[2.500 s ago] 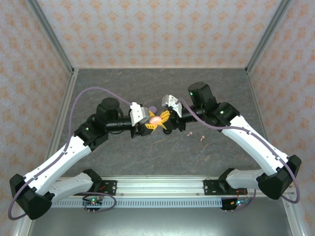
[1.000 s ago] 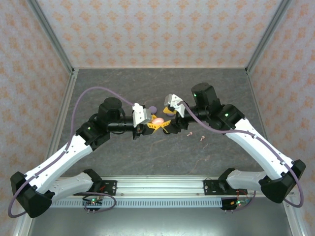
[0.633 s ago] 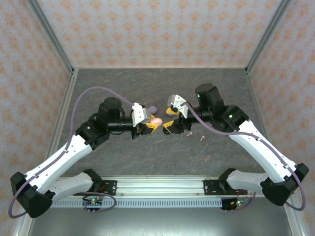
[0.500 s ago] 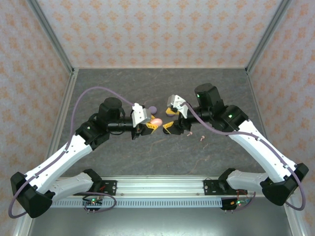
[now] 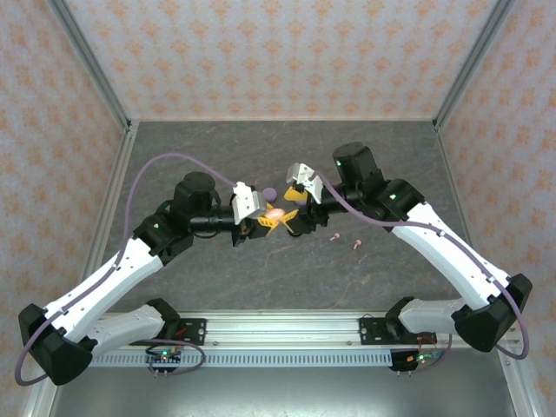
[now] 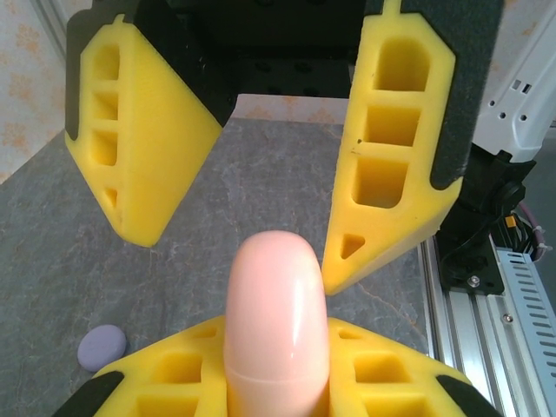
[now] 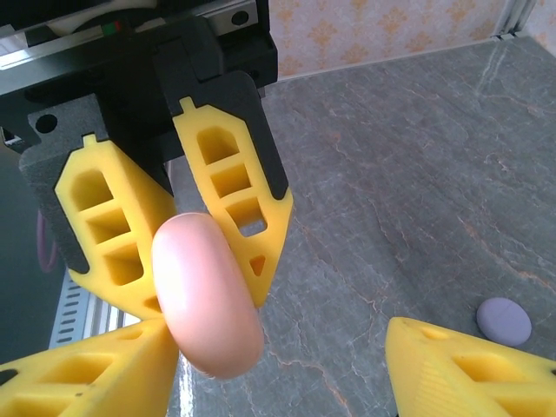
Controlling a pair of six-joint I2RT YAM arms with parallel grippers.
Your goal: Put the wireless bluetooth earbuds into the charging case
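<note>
Fingers (image 6: 174,391) of the left gripper (image 5: 268,219) pinched the closed pale pink charging case (image 6: 276,321); the right gripper (image 7: 282,334) stood wide astride it, apparently poised to open the lid.

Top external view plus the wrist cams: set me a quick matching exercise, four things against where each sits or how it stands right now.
Things
1 right gripper
2 small lilac round puck
3 pale pink oval charging case
4 two pale pink stemmed earbuds

Places or states
A clamped in the left gripper
B loose on the grey table, right of both grippers
C jaws apart
D on the table, beyond both grippers

Pairs: 1-C, 2-D, 3-A, 4-B
</note>
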